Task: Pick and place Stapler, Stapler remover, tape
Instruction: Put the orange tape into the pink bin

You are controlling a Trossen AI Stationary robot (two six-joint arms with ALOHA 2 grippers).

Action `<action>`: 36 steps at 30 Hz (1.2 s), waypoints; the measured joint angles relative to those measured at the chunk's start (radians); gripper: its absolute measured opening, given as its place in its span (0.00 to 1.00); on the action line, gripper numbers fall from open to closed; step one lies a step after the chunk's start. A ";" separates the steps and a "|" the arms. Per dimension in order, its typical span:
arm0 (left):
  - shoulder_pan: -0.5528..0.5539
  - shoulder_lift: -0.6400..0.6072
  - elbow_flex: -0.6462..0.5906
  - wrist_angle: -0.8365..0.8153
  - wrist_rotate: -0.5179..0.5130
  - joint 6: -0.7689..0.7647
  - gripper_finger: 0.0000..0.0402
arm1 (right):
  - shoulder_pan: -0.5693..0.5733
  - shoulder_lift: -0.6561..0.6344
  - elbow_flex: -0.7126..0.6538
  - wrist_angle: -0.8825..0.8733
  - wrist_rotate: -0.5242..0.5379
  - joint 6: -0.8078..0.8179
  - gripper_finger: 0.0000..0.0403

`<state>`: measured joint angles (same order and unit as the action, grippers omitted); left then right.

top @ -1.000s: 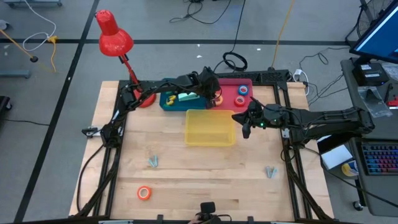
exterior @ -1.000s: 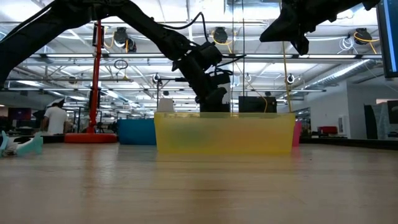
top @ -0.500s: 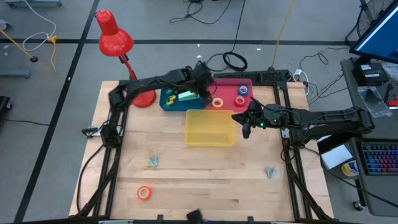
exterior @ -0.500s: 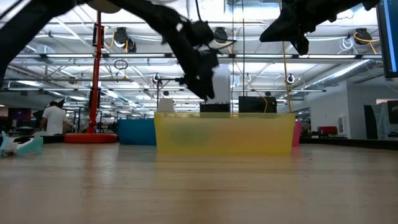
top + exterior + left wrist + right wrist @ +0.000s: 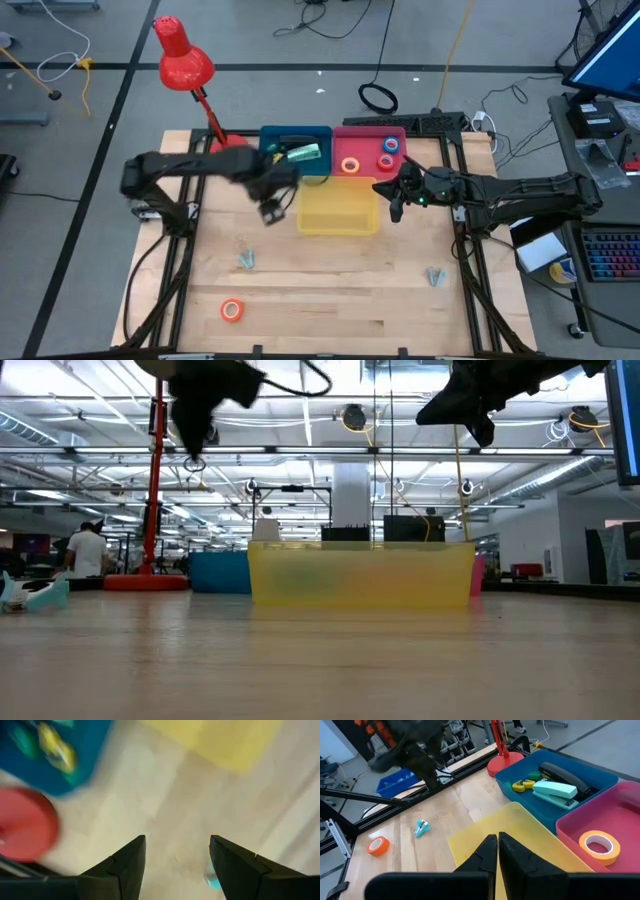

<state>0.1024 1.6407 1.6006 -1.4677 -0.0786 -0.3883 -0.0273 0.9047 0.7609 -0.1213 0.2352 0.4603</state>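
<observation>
The left gripper [image 5: 272,211] hangs apart and empty over the counter [image 5: 330,290], just left of the yellow tray [image 5: 338,205]. The right gripper [image 5: 396,212] waits pinched together at that tray's right edge. One orange tape roll [image 5: 350,166] lies in the pink tray [image 5: 372,135], another [image 5: 232,310] near the front

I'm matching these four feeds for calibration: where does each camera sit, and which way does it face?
High: above the table, looking down at a slant; both arms show.
Low: at tabletop height, facing the yellow bin; arms enter from above.
Left wrist: on the left arm, facing the tabletop past the open left gripper.
Right wrist: on the right arm, facing the bins past the shut right gripper.
Shared: high and right wrist both show the blue bin.
</observation>
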 joint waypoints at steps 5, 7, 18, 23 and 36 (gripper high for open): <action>-0.149 -0.128 -0.223 0.011 0.084 -0.236 0.55 | 0.000 0.000 0.000 0.026 0.000 -0.010 0.02; -0.223 -0.170 -0.305 0.026 0.108 -0.353 0.55 | 0.000 0.000 0.000 0.037 -0.001 -0.010 0.02; -0.700 -0.215 -0.466 0.239 0.073 -0.765 0.55 | 0.000 0.000 0.000 0.038 -0.001 -0.032 0.02; -0.857 -0.163 -0.466 0.316 0.021 -0.822 0.55 | 0.000 0.000 0.000 0.038 -0.001 -0.039 0.02; -1.031 0.011 -0.467 0.397 0.025 -0.823 0.55 | 0.000 0.000 0.000 0.039 -0.001 -0.043 0.02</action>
<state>-0.9290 1.6517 1.1339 -1.0710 -0.0535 -1.2113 -0.0273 0.9047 0.7609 -0.0826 0.2340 0.4171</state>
